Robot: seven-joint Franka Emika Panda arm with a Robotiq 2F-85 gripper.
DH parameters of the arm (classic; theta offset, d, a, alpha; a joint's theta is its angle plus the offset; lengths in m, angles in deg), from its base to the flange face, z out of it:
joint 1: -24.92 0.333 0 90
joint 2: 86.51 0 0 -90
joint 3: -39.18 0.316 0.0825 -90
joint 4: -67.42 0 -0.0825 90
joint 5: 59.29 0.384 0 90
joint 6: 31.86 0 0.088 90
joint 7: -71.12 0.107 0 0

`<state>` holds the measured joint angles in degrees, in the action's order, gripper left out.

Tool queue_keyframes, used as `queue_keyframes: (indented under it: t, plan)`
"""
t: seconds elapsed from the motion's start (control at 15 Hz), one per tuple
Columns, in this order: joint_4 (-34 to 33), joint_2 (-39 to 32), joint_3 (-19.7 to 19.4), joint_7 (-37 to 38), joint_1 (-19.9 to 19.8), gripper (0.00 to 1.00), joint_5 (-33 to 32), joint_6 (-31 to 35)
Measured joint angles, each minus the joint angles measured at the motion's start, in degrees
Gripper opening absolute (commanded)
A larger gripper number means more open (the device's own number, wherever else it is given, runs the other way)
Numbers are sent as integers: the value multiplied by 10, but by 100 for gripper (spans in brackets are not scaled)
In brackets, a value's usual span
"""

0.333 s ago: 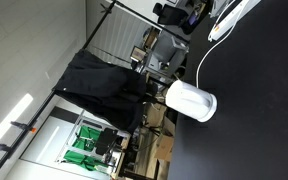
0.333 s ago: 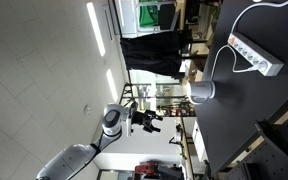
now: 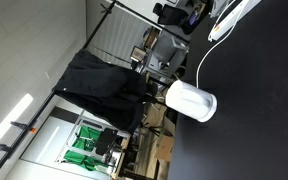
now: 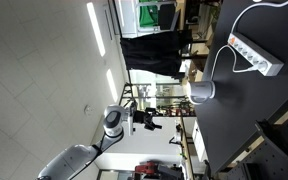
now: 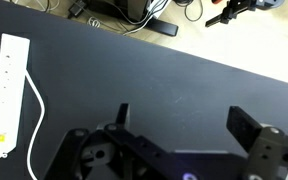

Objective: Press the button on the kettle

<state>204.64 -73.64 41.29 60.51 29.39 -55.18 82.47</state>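
Observation:
The kettle [image 3: 191, 100] is a white cylinder standing on the black table [image 3: 254, 120]; both exterior views are rotated sideways. It also shows in an exterior view [image 4: 202, 92] with a cable running to it. Its button cannot be made out. My gripper [image 4: 152, 122] hangs in the air well away from the table and the kettle. In the wrist view my gripper [image 5: 184, 118] is open and empty, with only bare black table between its fingers. The kettle is out of the wrist view.
A white power strip [image 4: 256, 55] lies on the table with a white cable; it shows at the left of the wrist view [image 5: 6, 90]. Black cloth [image 3: 104, 85] hangs beyond the table edge. Cables and clutter [image 5: 134, 12] lie along the table's far edge.

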Motion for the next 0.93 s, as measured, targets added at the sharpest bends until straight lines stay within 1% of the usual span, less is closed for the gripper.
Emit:
queue_keyframes:
  t: [0.07,0.13,0.27,0.4,0.53,0.6,0.73,0.93]
  plan:
    - [2,0,3,1,0,100,5,-2]
    - [1,0,1,1,0,100,16,-26]
    - [1,0,-5,0,-1,100,21,-42]
    - [1,0,-7,0,-1,100,25,-43]
    - [4,4,-3,0,-1,100,10,-12]
    - [4,6,-1,0,-1,100,8,-8]
    - [3,6,-4,0,-1,100,20,-39]
    - [3,4,-6,0,-2,100,25,-44]
